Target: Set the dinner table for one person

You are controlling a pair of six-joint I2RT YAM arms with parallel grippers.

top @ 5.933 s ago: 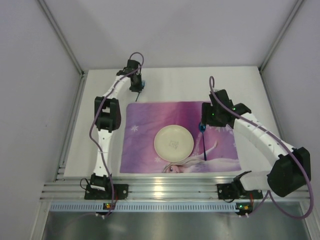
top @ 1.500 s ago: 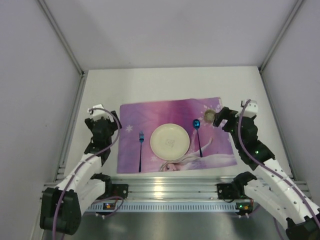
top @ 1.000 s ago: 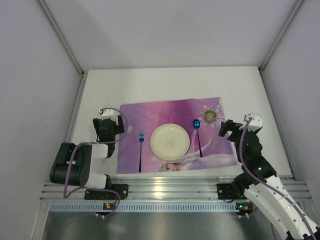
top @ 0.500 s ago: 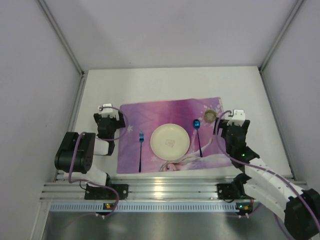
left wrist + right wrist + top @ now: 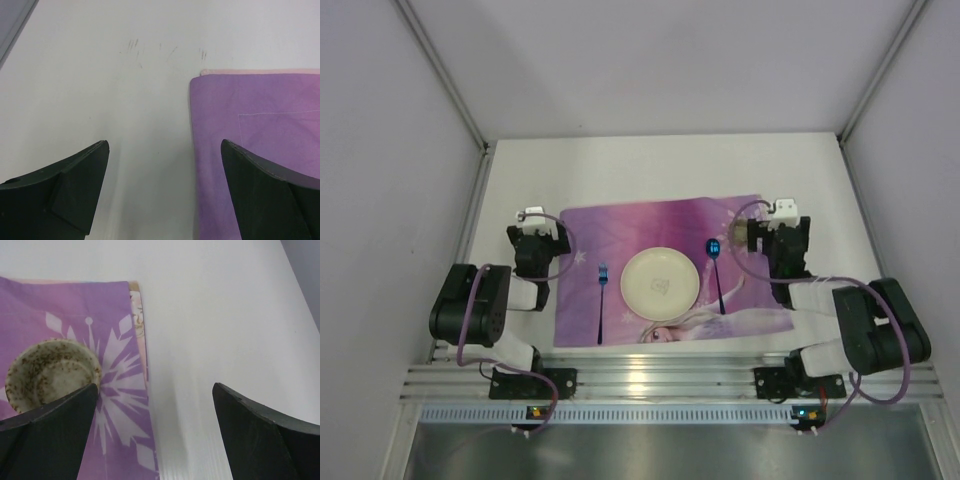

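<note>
Table (image 5: 650, 165): white, spans floor beyond arm bases. Mat (image 5: 660, 222) centred on it. Plate (image 5: 660, 284) mid-mat. Left gripper (image 5: 164, 150) jaws apart, empty, over mat's left edge. Right gripper (image 5: 155, 390) likewise, right edge. Fork (image 5: 602, 300) left of plate, spoon (image 5: 716, 268) right. Cup (image 5: 50, 371) on mat's far right corner.

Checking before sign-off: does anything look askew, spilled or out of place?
Nothing stands out. The plate sits centred on the placemat, fork on its left, spoon on its right, speckled cup upright at the mat's far right corner. No spills.

Adds fork (image 5: 602, 300) left of plate (image 5: 661, 283), cup (image 5: 50, 372) at mat's (image 5: 650, 220) far right corner; folds left arm (image 5: 480, 305) and right arm (image 5: 865, 320) back low beside mat.
</note>
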